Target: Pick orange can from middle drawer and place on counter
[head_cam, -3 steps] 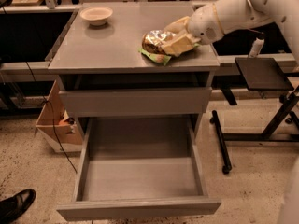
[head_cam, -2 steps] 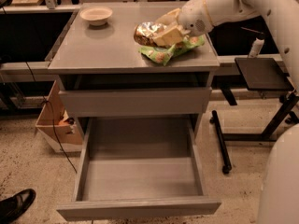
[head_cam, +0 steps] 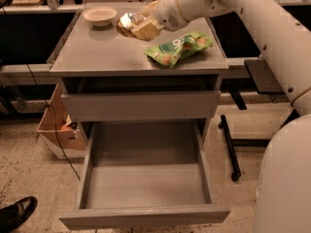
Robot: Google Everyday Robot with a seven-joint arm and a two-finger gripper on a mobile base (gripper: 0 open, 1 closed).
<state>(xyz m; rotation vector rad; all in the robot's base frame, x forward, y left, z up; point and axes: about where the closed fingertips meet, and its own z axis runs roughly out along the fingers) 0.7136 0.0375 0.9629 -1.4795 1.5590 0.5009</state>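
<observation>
My gripper [head_cam: 138, 27] is shut on the orange can [head_cam: 125, 23] and holds it just above the back middle of the counter [head_cam: 97, 52]. The can is shiny, and its right part is covered by the beige fingers [head_cam: 148, 29]. The arm reaches in from the upper right. The middle drawer [head_cam: 146, 212] is pulled out wide open below the counter, and its flat grey bottom is bare.
A green snack bag [head_cam: 180, 46] lies on the counter's right side, just right of the gripper. A pale bowl [head_cam: 99, 15] sits at the back left. A cardboard box [head_cam: 58, 130] stands on the floor at left, and a black side table [head_cam: 262, 74] at right. A shoe [head_cam: 17, 212] shows at bottom left.
My gripper has carried the can leftward across the counter, from above the green bag to the back middle, near the bowl. The bag now lies uncovered.
</observation>
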